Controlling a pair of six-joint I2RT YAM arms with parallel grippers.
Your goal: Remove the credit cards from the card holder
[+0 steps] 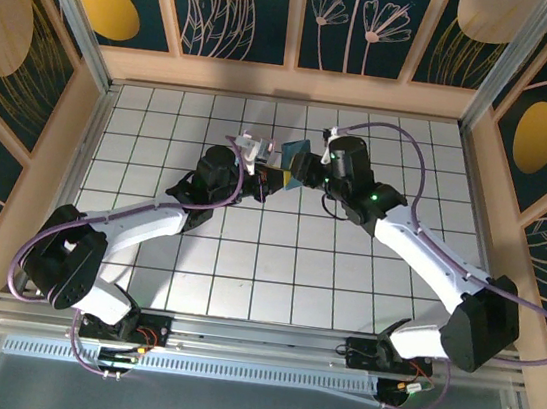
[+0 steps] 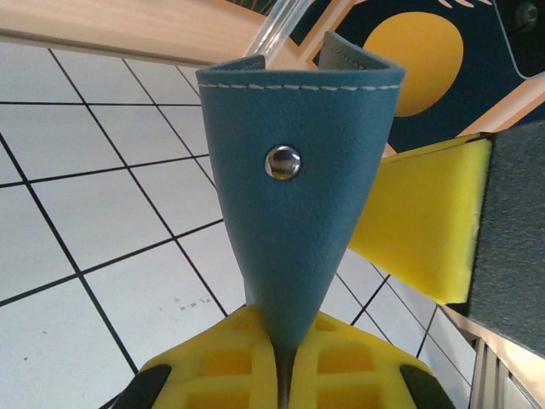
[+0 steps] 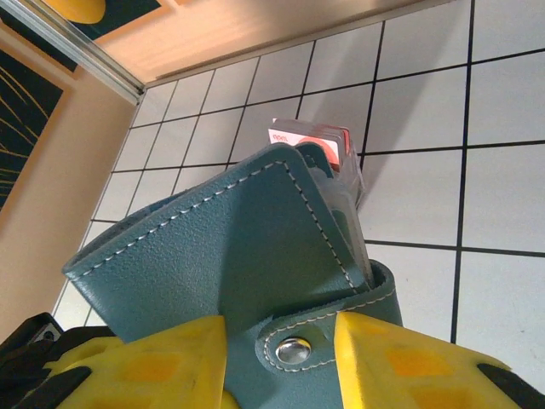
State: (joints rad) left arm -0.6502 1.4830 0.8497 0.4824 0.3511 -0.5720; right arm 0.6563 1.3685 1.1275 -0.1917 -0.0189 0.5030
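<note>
The teal card holder [image 1: 295, 155] hangs above the tiled table at mid-back, between both arms. My left gripper [image 2: 289, 362] is shut on its lower edge, so the leather fans upward with a steel snap [image 2: 282, 162] facing the camera. My right gripper [image 3: 281, 331] is part open around the card holder [image 3: 213, 256] at its snap tab [image 3: 294, 349], with a yellow finger on each side. Behind the open flap sits a clear plastic box [image 3: 345, 166], and a salmon-red credit card [image 3: 306, 141] shows through it. The right gripper's yellow pad [image 2: 426, 221] is beside the holder [image 2: 298, 213].
The white tiled table [image 1: 266, 264] is ringed by a wooden wall [image 1: 289, 84] at the back and both sides. Both arms reach inward and meet near the middle back. A clear plastic edge [image 2: 277, 30] pokes up behind the holder.
</note>
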